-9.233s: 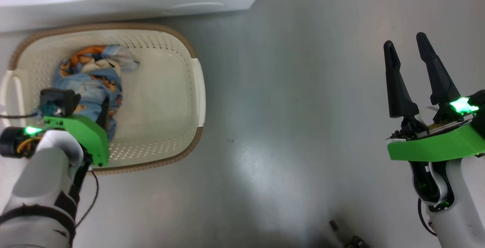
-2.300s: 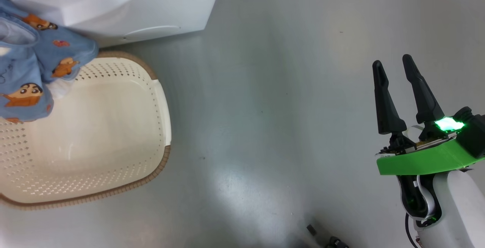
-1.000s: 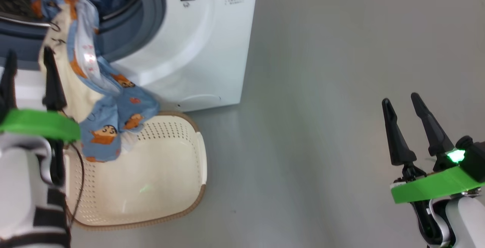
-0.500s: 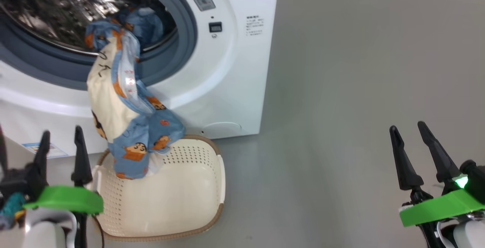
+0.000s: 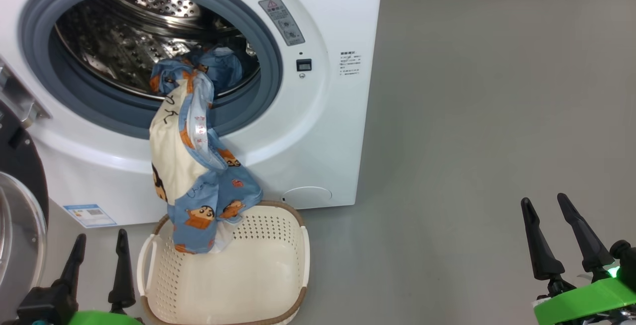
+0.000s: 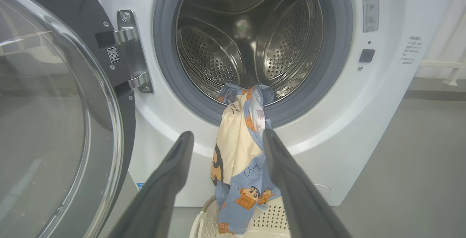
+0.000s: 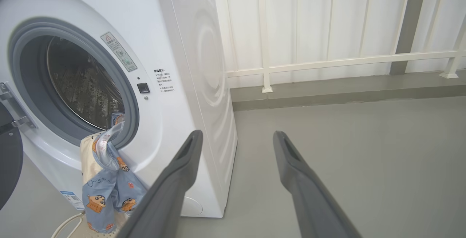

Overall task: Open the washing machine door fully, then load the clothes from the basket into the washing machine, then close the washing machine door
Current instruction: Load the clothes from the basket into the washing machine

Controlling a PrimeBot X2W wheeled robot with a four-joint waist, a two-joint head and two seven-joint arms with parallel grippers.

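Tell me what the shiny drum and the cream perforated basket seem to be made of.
The perforated drum looks like polished steel: it gives bright reflections. The cream basket with a brown rim looks like matte moulded plastic, judging by its even rows of holes.

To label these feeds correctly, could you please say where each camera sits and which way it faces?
Head view: on the head, looking forward and down at the washing machine and basket; left gripper and right gripper, both open, at the bottom corners.
Left wrist view: left wrist, facing the drum, washing machine door at left; left fingers.
Right wrist view: right wrist, facing the machine's right front corner; right fingers.
Shared: cartoon-print garment hanging from the drum.
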